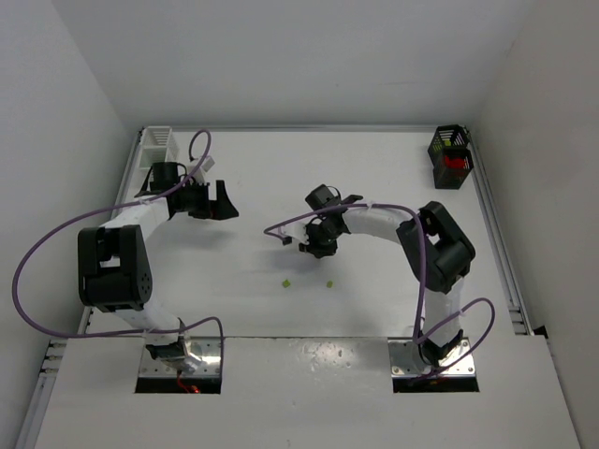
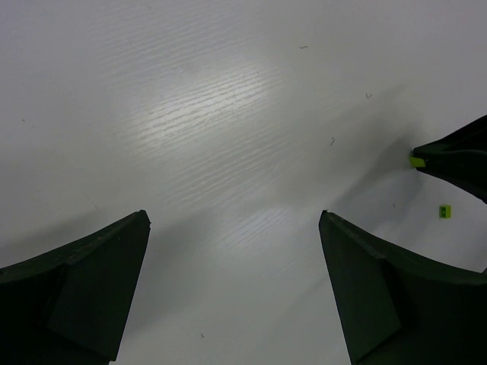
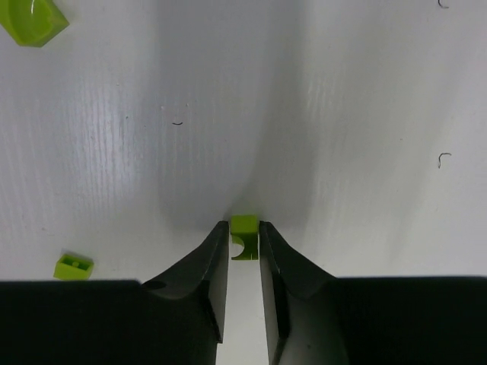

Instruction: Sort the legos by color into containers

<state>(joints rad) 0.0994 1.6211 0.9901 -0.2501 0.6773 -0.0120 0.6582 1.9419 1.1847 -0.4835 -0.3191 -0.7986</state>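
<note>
Lime lego [image 3: 244, 237] lengthwise in right claw [image 3: 244, 230]

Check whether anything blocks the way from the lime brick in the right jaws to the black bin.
Nothing visible does. The lime brick sits pinched at the tips of the right gripper. Between it and the black bin at the far right corner lies only bare table; the loose lime bricks lie nearer the bases.

Top external: fixed high behind the arm bases, looking down over the whole table [image 1: 393, 168]. Wrist views: close above the tabletop, facing down and forward. Both wrist views share two lime bricks [image 3: 244, 237], seen at the left wrist view's right edge.
</note>
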